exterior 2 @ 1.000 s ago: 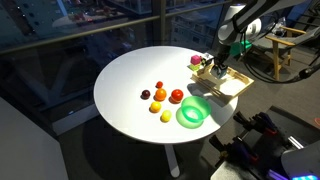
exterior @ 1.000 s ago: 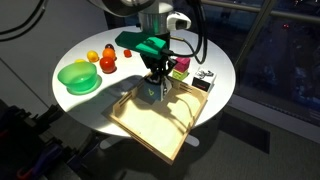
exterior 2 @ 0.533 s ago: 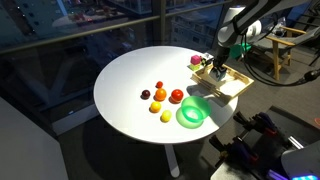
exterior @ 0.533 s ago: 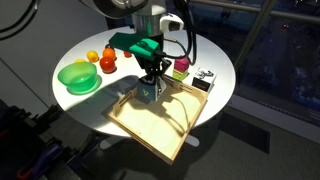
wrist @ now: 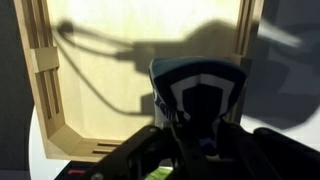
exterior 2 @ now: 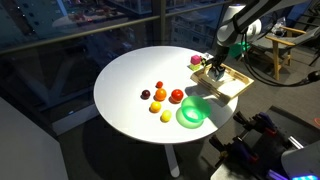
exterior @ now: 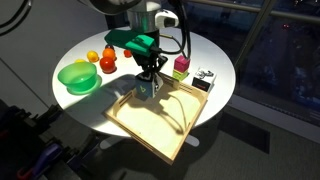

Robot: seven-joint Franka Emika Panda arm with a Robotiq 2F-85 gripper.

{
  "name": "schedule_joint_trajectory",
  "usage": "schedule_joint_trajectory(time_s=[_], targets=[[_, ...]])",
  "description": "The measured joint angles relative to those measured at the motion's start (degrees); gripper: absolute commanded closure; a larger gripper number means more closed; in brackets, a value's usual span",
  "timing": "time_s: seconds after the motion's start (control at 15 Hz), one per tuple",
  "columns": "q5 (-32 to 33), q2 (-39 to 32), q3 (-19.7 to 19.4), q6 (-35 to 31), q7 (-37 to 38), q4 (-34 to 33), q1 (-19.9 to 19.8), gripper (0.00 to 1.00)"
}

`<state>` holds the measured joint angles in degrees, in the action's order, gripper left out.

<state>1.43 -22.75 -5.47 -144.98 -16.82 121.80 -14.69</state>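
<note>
My gripper (exterior: 149, 78) is shut on a small blue and white packet (exterior: 148, 91) and holds it upright just over the near-table end of a shallow wooden tray (exterior: 150, 130). In the wrist view the packet (wrist: 200, 98) fills the space between the dark fingers, with the tray's pale floor (wrist: 120, 70) behind it. In an exterior view the gripper (exterior 2: 217, 63) hangs over the same tray (exterior 2: 232, 88) at the round white table's edge. The upper part of the packet is hidden by the fingers.
A green bowl (exterior: 77, 77) and several small fruits (exterior: 106, 62) sit on the round white table (exterior: 210, 55). A pink and green block (exterior: 181, 67) and a black and white box (exterior: 204, 81) stand beside the tray. A cable's shadow crosses the tray.
The gripper with the packet has shifted slightly across the tray toward the fruit side. Nothing else has moved.
</note>
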Motion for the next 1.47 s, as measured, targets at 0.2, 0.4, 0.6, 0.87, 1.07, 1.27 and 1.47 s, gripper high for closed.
schedule_joint_trajectory(time_s=[0.2, 0.4, 0.6, 0.87, 1.07, 1.27, 1.47], targets=[[-0.74, 2.43, 0.00, -0.05, -1.14, 0.96, -0.15, 0.94], [-2.08, 4.63, 0.00, -0.11, -2.68, 2.16, -0.33, 0.94], [-3.19, 6.20, -0.01, -0.20, -4.01, 3.24, -0.42, 0.94], [-4.13, 7.18, -0.04, -0.22, -4.91, 4.02, -0.48, 0.94], [-4.31, 7.44, -0.10, -0.22, -5.18, 4.30, -0.50, 0.94], [-4.33, 7.44, -0.18, -0.22, -5.27, 4.35, -0.50, 0.94], [-4.34, 7.44, -0.24, -0.22, -5.35, 4.37, -0.50, 0.94]])
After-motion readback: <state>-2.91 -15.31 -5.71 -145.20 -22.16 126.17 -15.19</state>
